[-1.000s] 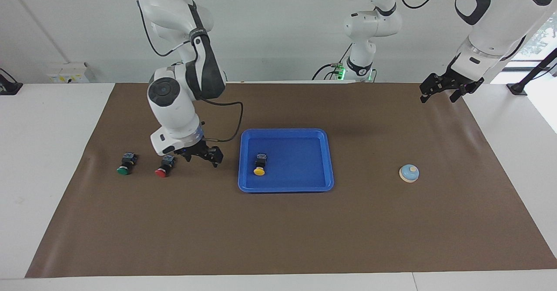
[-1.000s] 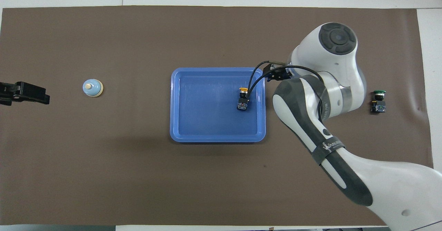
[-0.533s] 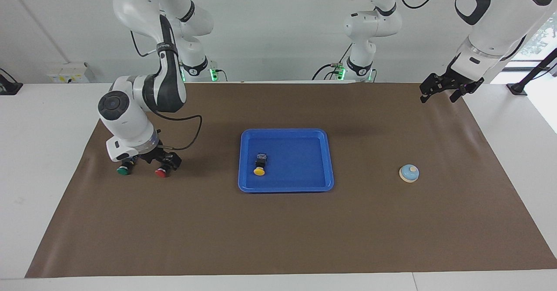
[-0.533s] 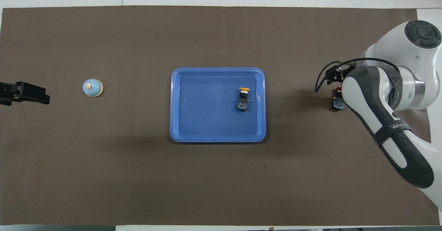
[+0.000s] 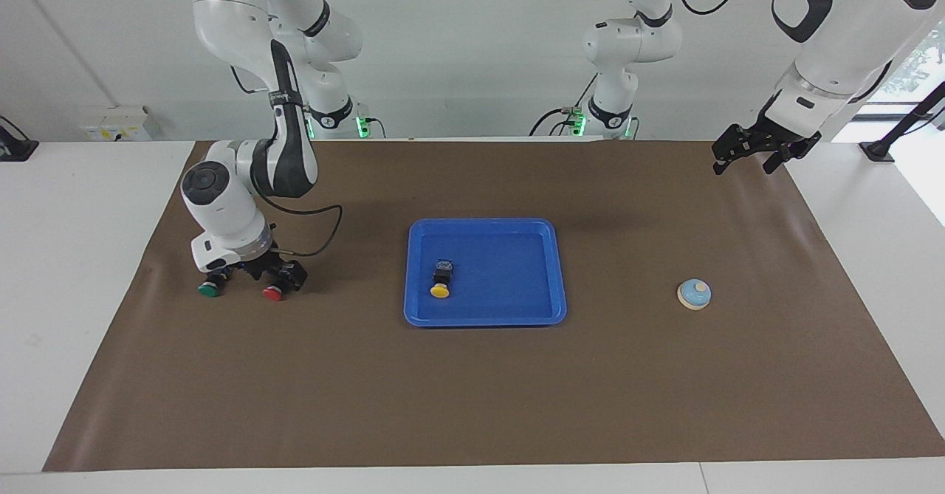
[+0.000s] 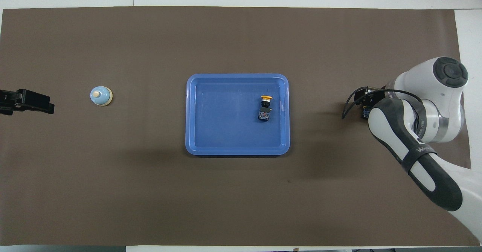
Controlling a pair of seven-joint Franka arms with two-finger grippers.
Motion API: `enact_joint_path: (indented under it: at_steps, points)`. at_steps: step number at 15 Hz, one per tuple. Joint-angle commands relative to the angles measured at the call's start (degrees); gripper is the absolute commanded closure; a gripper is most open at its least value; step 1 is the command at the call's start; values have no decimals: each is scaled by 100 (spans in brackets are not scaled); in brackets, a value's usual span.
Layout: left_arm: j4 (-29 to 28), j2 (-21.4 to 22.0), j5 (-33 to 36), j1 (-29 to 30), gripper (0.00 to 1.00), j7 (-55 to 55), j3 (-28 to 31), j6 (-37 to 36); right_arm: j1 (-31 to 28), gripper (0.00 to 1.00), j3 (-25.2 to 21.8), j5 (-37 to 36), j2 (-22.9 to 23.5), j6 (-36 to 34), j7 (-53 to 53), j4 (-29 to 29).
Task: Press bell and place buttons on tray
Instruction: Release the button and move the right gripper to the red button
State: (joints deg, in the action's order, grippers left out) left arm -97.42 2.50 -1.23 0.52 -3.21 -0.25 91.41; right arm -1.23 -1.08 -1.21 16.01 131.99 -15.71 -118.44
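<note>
The right gripper (image 5: 260, 271) is low over the worktop (image 5: 472, 390) near the right arm's end, jaws apart, grasping nothing, over the red button (image 5: 274, 292), w/ a finger on either side of it. Yellow button (image 5: 441, 284) lies in the tray (image 5: 485, 320) at mid-worktop; bell (image 5: 694, 294) sits toward the left arm's end. Left gripper (image 5: 751, 150) waits, released, over that end's side edge, about midway front to back. Risks: w/ two buttons so close, closing could nudge or tip the neighbour, or catch only the round cap & slip. Overhead view hides both buttons under the arm, so alignment can't be checked there.
</note>
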Motion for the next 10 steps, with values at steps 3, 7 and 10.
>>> enact_joint_path:
  at_steps: [3, 7, 10]
  points:
    - [13, 22, 0, 28, 0, 5, -2, -36, -71, 35, 64, -46, -265, 125, 59, -329]
    - [13, 22, 0, 28, 0, 5, -2, -36, -62, 100, 73, -46, -274, 117, 129, -346]
    - [13, 14, 0, 28, 0, 5, -2, -36, -18, 100, 73, -46, -274, 117, 164, -311]
